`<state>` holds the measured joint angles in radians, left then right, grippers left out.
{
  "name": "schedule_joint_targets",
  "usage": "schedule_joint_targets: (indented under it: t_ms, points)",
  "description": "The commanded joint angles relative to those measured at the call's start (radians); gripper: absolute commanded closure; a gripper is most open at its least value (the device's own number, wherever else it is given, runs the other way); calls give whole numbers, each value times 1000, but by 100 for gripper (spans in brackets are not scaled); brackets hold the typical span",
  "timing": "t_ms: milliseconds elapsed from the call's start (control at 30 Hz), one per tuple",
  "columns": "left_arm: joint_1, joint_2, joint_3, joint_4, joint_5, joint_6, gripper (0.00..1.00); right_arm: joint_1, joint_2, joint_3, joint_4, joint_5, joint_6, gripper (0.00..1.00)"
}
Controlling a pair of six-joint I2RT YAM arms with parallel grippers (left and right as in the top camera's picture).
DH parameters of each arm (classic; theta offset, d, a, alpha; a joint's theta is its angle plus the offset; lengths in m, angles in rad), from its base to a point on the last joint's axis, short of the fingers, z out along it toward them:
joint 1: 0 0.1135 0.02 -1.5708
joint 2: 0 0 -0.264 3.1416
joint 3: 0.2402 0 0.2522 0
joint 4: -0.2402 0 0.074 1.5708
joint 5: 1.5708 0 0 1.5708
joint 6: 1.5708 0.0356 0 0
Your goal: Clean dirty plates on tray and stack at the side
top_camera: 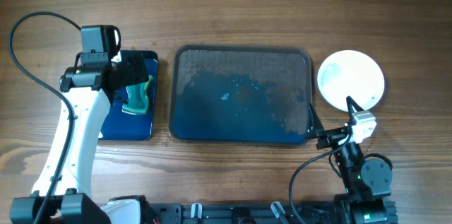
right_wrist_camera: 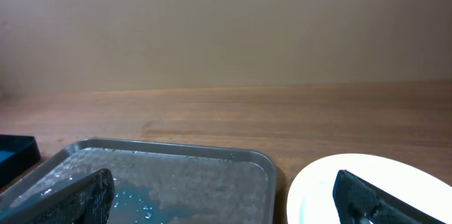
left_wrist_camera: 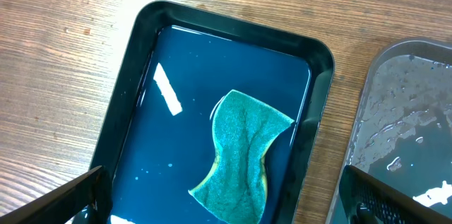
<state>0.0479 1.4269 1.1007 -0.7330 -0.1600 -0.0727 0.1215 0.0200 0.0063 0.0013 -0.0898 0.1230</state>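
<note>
The tray (top_camera: 185,75) holds no plates, only a wet blue film. The plates (top_camera: 351,78) sit as a single white disc on the desk (top_camera: 233,5) just beside the tray's right end. From above I cannot tell how many are stacked there. By this layout the cleaning and stacking look about done.

The right hand (right_wrist_camera: 222,197) is the nearer one to the plates. It is open and empty, with its fingers spread wide, and it is raised near the tray's front right corner. The plates lie just ahead of it and to its right, and the tray lies ahead and to its left.

The left hand (left_wrist_camera: 222,181) is well away from the plates, across the whole tray. It hangs open over the small tray (left_wrist_camera: 134,61) with the blue inside. The sponge (left_wrist_camera: 244,157) lies flat directly beneath it in the blue liquid, and the hand does not grip it. The sponge's long axis runs across the line between the two fingers, so they straddle its narrow waist. A straight drop and squeeze would probably take it. If a plate needs another wipe, the left hand would have to carry the sponge rightward past the tray.
</note>
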Motion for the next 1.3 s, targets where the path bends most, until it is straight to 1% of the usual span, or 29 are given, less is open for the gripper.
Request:
schedule_joint_targets:
  t_ms: [0, 200, 267, 333, 433, 567, 667, 733, 800, 867, 967, 1133, 1267]
  points:
    - [-5, 2, 4, 3, -6, -14, 0, -4, -15, -1, 5, -16, 11, 0]
    - [-5, 2, 4, 3, -6, -13, 0, -4, -15, -1, 5, -16, 10, 0]
    - [-5, -18, 4, 2, -38, -13, 0, -4, -15, -1, 5, -16, 11, 0]
    - [-5, -79, -2, 0, -23, -14, 0, -4, -15, -1, 5, -16, 11, 0]
    - [-5, -249, -51, 47, 57, -13, 0, -4, -15, -1, 5, -16, 11, 0]
    - [-5, -530, -224, 197, 126, -13, 0, -4, -15, -1, 5, -16, 11, 0]
    - [-5, -786, -414, 328, 145, -13, 0, -4, -15, -1, 5, -16, 11, 0]
    - [-5, -906, -509, 369, 152, -14, 0, -4, -15, -1, 5, -16, 11, 0]
    - [-5, -1054, -636, 449, 190, -14, 0, -4, -15, -1, 5, -16, 11, 0]
    - [-5, -1182, -769, 539, 198, -14, 0, -4, -15, -1, 5, -16, 11, 0]
    - [-5, -1294, -894, 612, 217, -14, 0, -4, -15, -1, 5, -16, 11, 0]
    - [-5, -1418, -969, 628, 219, -10, 0, -4, -15, -1, 5, -16, 11, 0]
    - [-5, -1424, -998, 663, 216, -10, 0, -4, -15, -1, 5, -16, 10, 0]
